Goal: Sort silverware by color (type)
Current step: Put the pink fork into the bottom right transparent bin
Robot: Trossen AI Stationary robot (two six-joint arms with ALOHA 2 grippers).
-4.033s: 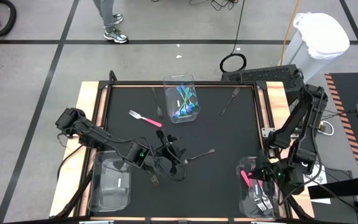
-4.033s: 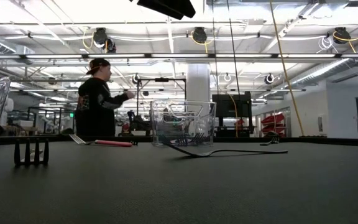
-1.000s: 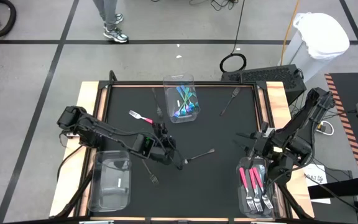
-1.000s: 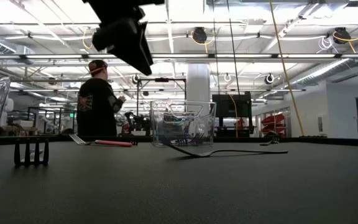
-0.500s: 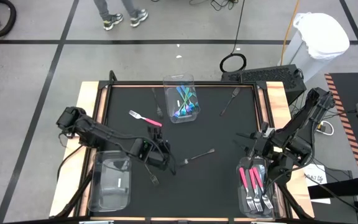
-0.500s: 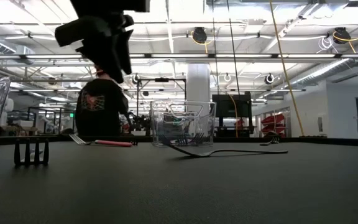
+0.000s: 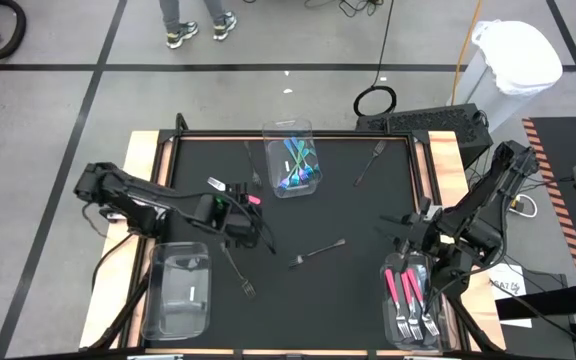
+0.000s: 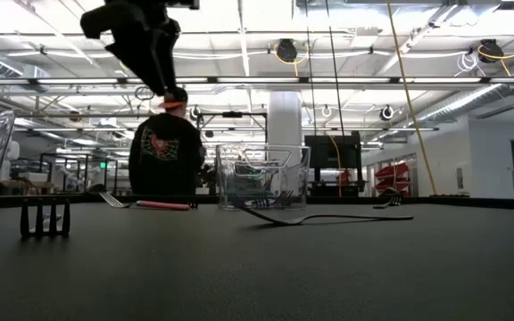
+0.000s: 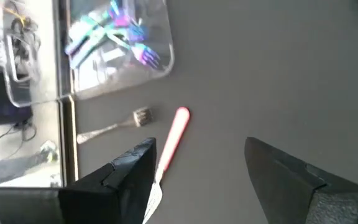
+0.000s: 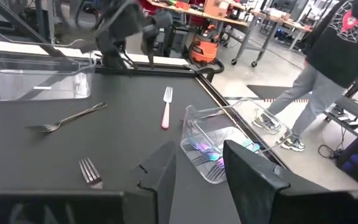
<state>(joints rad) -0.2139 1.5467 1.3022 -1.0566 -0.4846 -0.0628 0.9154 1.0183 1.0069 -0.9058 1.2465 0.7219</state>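
Note:
A pink-handled fork (image 7: 253, 199) lies on the black mat, and my left gripper (image 7: 238, 205) hovers open above it. In the left wrist view this fork (image 9: 169, 143) lies just inside one finger of that gripper (image 9: 197, 149), untouched. The far clear bin (image 7: 293, 165) holds teal and blue utensils. The right near bin (image 7: 413, 300) holds pink-handled forks. A grey fork (image 7: 318, 250) and a dark fork (image 7: 238, 272) lie mid-mat, and two more forks (image 7: 368, 160) (image 7: 252, 168) lie by the far bin. My right gripper (image 7: 400, 225) waits open above the mat beside the right bin.
A clear bin (image 7: 181, 290) at the near left holds only a label. Wooden table edges (image 7: 143, 160) frame the mat. A person (image 8: 163, 152) stands beyond the far edge. Bare mat lies between the grey fork and the right bin.
My left gripper has moved from the middle of the mat toward the far left, ending over the pink-handled fork. It has also come lower in the low view. The person beyond the table has shifted stance and turned.

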